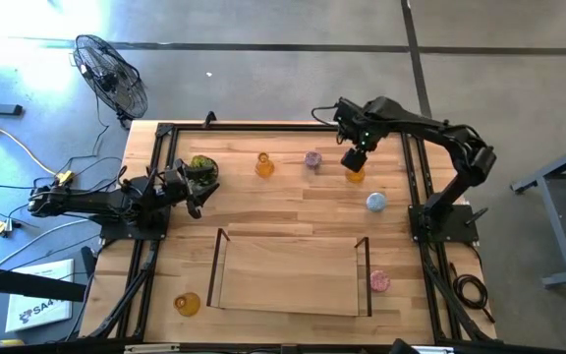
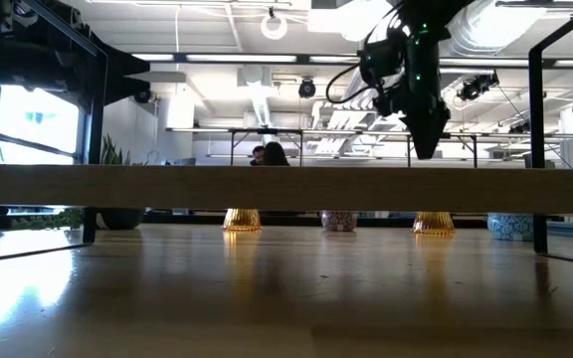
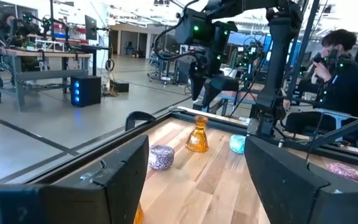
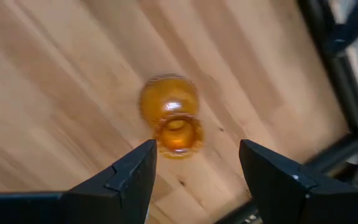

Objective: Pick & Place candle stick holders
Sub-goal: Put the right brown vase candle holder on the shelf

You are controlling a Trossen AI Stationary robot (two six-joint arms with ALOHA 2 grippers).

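Note:
Three amber holders stand upright on their bases: one under my right gripper (image 1: pixel 355 174), one at the far middle (image 1: pixel 264 165), one at the near left (image 1: pixel 187 303). The mauve holder (image 1: pixel 311 159), the light blue one (image 1: pixel 376 203) and the pink one (image 1: pixel 379 281) also rest on the table. My right gripper (image 1: pixel 354 157) hangs open above the amber holder (image 4: pixel 173 121), clear of it, as the low view (image 2: pixel 428 139) shows. My left gripper (image 1: pixel 190 192) is open and empty at the left, beside the green plant in a dark pot.
A raised wooden shelf on dark end frames (image 1: pixel 291 275) sits at the near middle; its board's edge crosses the low view. A black frame (image 1: pixel 165 133) edges the table. A person (image 3: pixel 340 62) sits beyond the right side.

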